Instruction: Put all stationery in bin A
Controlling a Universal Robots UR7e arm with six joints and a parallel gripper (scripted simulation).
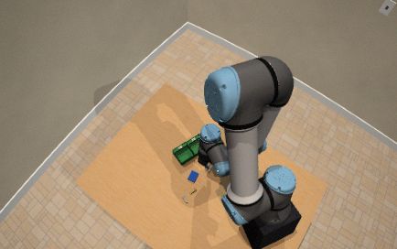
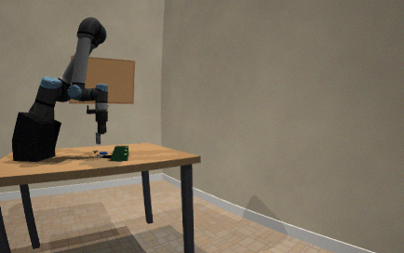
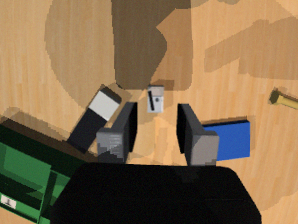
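Observation:
My gripper (image 3: 157,118) (image 2: 98,139) is open and empty, pointing down above the table. In the wrist view a small silver pencil sharpener (image 3: 155,101) lies just beyond the gap between the fingertips. A black-and-white eraser (image 3: 95,119) lies to the left, between the sharpener and the green bins (image 3: 48,187) (image 1: 185,161) (image 2: 120,153). The bins stand side by side; a white label shows at the lower left, its letter not clearly readable. A flat blue block (image 3: 234,142) (image 1: 193,176) lies to the right, partly behind a finger.
A brass-coloured bolt-like piece (image 3: 286,99) (image 1: 193,191) lies at the wrist view's right edge. A small silvery piece (image 1: 185,200) lies beside it in the top view. All stand or lie on the wooden table (image 1: 123,169) (image 2: 163,155). The arm hides part of the bins there.

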